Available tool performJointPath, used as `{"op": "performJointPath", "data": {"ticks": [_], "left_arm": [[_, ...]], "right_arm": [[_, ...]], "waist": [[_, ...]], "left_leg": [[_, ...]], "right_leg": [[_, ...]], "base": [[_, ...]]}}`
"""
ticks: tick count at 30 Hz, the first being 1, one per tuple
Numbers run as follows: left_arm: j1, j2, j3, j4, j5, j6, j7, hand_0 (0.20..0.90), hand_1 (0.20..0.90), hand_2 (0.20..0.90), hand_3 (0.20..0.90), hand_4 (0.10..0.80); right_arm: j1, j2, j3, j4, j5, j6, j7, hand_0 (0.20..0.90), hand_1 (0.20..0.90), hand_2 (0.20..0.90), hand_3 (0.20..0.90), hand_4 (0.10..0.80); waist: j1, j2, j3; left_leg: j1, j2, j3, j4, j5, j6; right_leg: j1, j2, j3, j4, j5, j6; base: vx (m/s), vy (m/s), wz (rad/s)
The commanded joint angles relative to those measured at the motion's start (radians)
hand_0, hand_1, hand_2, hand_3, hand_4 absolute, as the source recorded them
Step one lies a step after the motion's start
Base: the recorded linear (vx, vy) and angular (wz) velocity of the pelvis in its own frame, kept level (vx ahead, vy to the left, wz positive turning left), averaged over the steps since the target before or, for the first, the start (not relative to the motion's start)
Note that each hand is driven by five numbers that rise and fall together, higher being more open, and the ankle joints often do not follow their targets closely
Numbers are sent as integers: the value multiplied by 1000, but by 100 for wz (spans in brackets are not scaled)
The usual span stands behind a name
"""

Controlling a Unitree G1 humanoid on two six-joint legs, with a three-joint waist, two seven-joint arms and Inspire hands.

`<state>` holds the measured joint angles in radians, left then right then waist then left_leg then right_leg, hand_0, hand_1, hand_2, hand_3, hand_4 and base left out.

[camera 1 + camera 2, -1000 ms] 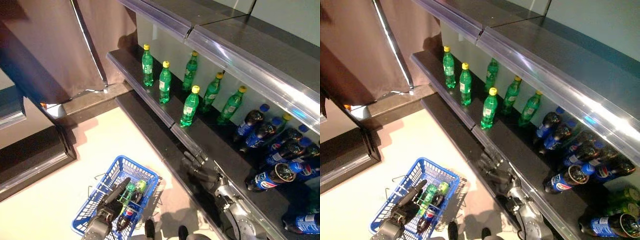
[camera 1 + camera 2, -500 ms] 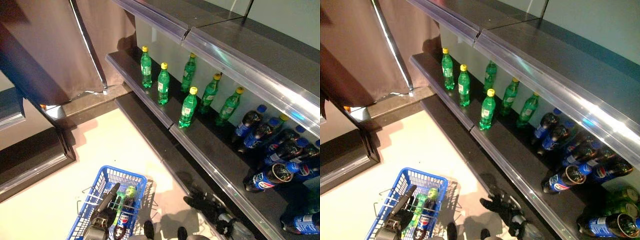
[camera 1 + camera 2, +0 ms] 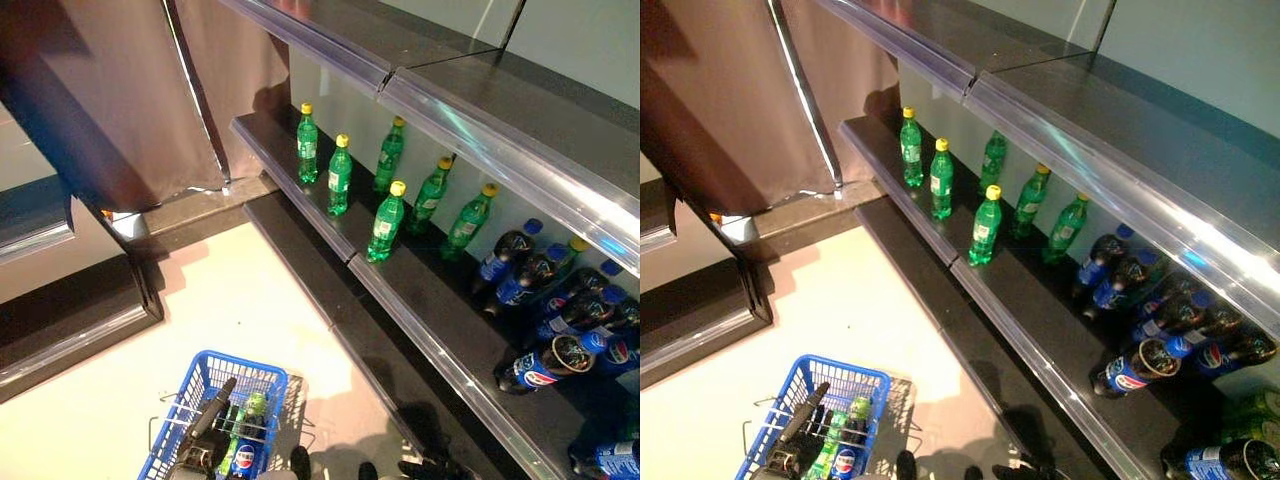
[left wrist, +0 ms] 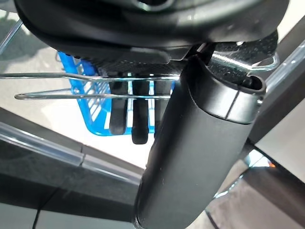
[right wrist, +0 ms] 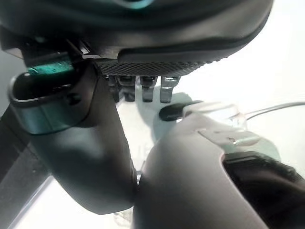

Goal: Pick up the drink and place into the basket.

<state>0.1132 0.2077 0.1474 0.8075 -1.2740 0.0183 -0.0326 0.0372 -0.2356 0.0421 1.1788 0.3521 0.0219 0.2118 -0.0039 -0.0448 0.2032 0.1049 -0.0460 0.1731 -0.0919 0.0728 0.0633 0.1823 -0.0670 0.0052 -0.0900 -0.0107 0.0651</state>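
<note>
The blue basket (image 3: 240, 362) hangs low at the left, with a green bottle (image 3: 252, 408) and a dark blue-labelled bottle (image 3: 243, 458) inside. My left hand (image 3: 200, 452) is shut on its thin wire handles (image 4: 71, 86), with the fingers (image 4: 136, 119) curled over them. My right hand (image 3: 430, 468) is low at the bottom edge, below the shelf front, open and empty; its fingers (image 5: 143, 88) hold nothing. Green bottles with yellow caps (image 3: 386, 222) stand on the dark shelf (image 3: 440, 310). Dark blue-labelled bottles (image 3: 540, 365) stand at the shelf's right.
A brown curtain (image 3: 120, 90) hangs at the upper left. A dark low ledge (image 3: 70, 320) runs along the left. An upper shelf with a shiny front rail (image 3: 480, 140) overhangs the bottles. A lower dark shelf (image 3: 330, 300) runs beside the pale floor (image 3: 230, 300).
My right hand has dropped from the shelf's front edge to the bottom of the view. The camera has shifted, so the basket sits lower in view.
</note>
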Motion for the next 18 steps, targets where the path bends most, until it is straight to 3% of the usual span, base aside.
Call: {"op": "performJointPath", "data": {"ticks": [1,18], "left_arm": [[-192,94,84,-87,-45,-130,-235,300,300,300,200,100],[-189,68,85,-93,-54,-138,-238,300,300,300,200,100]], "right_arm": [[-3,-71,-5,95,-33,-4,-8,900,900,900,900,800],[-4,-49,17,92,-53,-13,-4,900,900,900,900,800]], "waist": [[23,67,-181],[24,67,-190]], "left_leg": [[66,-17,-111,17,-163,-60],[71,-15,-115,21,-170,-56]], "right_leg": [[-50,30,-42,6,7,13],[-44,40,-30,10,-1,3]], "base": [[0,0,0],[0,0,0]]}}
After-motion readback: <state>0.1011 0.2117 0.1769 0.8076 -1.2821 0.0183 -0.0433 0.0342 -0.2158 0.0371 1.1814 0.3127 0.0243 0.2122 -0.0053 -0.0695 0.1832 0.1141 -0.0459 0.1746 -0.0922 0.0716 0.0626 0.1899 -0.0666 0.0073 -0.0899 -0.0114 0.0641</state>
